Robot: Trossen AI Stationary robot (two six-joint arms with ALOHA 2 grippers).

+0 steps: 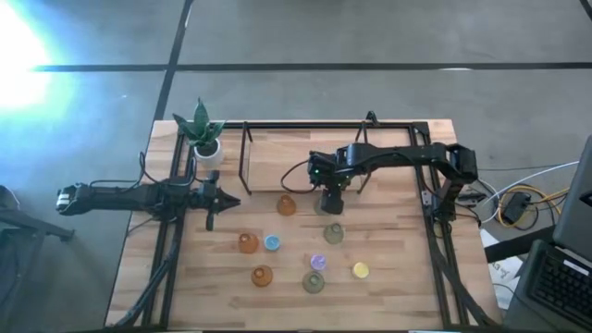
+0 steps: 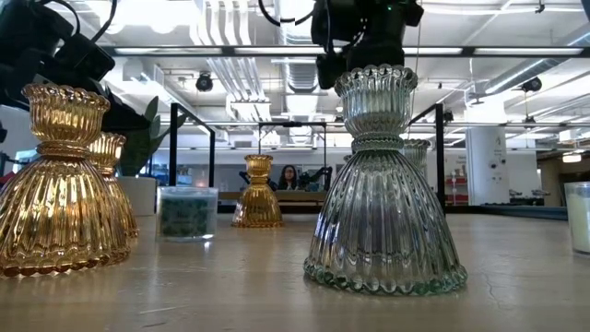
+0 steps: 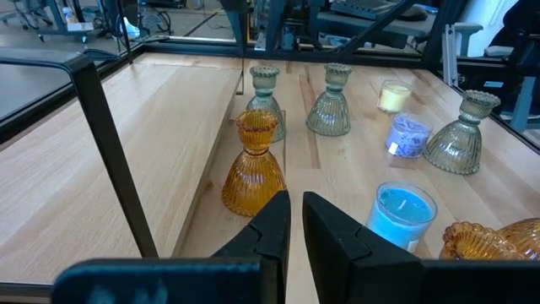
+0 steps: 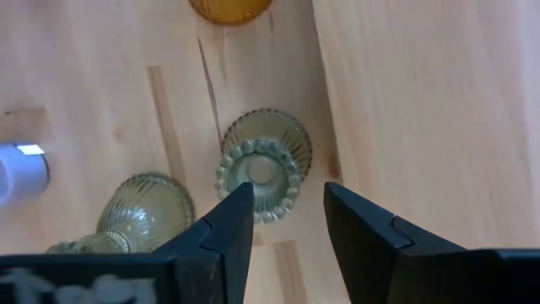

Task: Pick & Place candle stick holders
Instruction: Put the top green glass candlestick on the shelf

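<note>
Several glassy candle stick holders stand upright on their wide bases on the wooden table (image 1: 388, 305): amber ones (image 1: 287, 205) (image 1: 248, 243) (image 1: 262, 276) and olive-green ones (image 1: 333, 233) (image 1: 314, 282), beside small blue (image 1: 272, 242), purple (image 1: 318, 263) and yellow (image 1: 361, 270) candles in glass jars. My right gripper (image 4: 288, 221) is open and points down over another olive holder (image 4: 263, 165). Its fingers are still above the holder's beaded top rim; I see no touch. My left gripper (image 3: 295, 221) is shut and empty. It is level at the table's left, pointing toward the amber holder (image 3: 253, 165).
A white pot with a green plant (image 1: 203, 137) stands at the far left corner. A black metal frame (image 1: 305, 125) runs round the table, with an upright post (image 3: 110, 143) close to my left gripper. A raised wooden board (image 1: 277, 162) lies at the far middle.
</note>
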